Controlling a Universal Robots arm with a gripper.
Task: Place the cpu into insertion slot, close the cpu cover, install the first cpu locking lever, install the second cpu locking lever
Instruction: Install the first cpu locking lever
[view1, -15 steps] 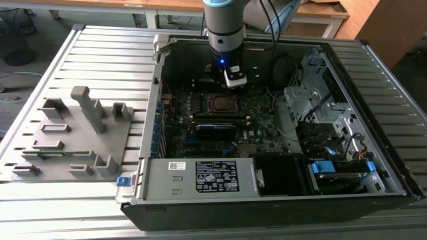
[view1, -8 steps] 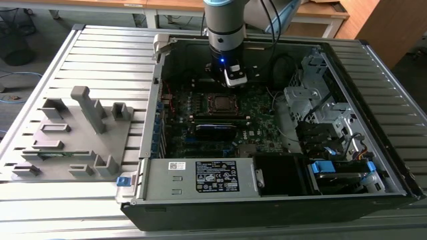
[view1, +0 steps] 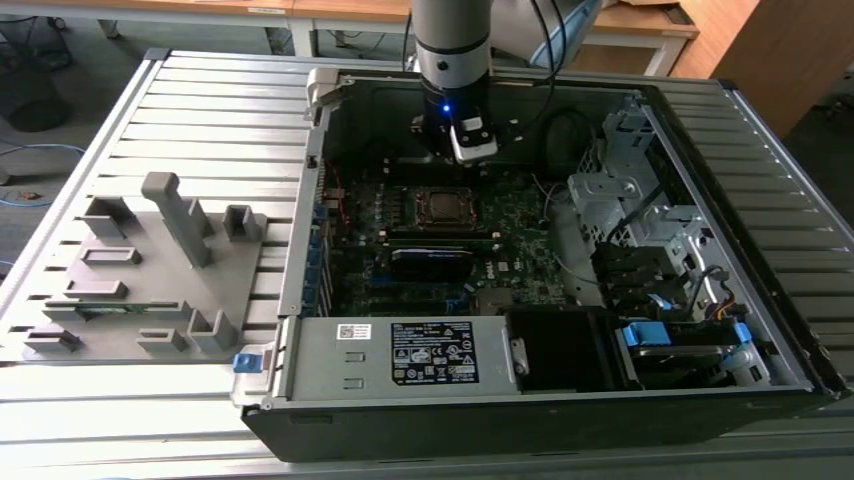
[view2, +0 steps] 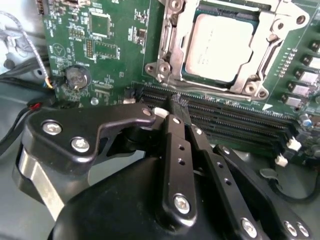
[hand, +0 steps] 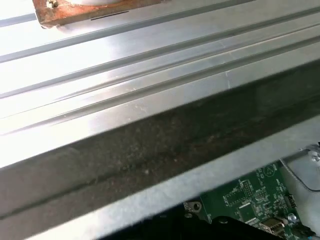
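In the second wrist view the closed, empty claw (view2: 175, 107) hangs beside the cpu (view2: 220, 47), seated in its slot (view2: 170, 50) under the cover (view2: 260, 45), while the exterior view adds the open case (view1: 747, 130) on the tabletop (view1: 214, 90).

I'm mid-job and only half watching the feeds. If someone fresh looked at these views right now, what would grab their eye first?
Probably the open computer case on the ribbed metal table, with the arm's gripper reaching down into it just behind the insertion slot. In the second wrist view, the cpu sits in that slot with the cpu cover framing it, and the gripper's black fingers fill the foreground. A grey fixture block lies at the exterior view's left.
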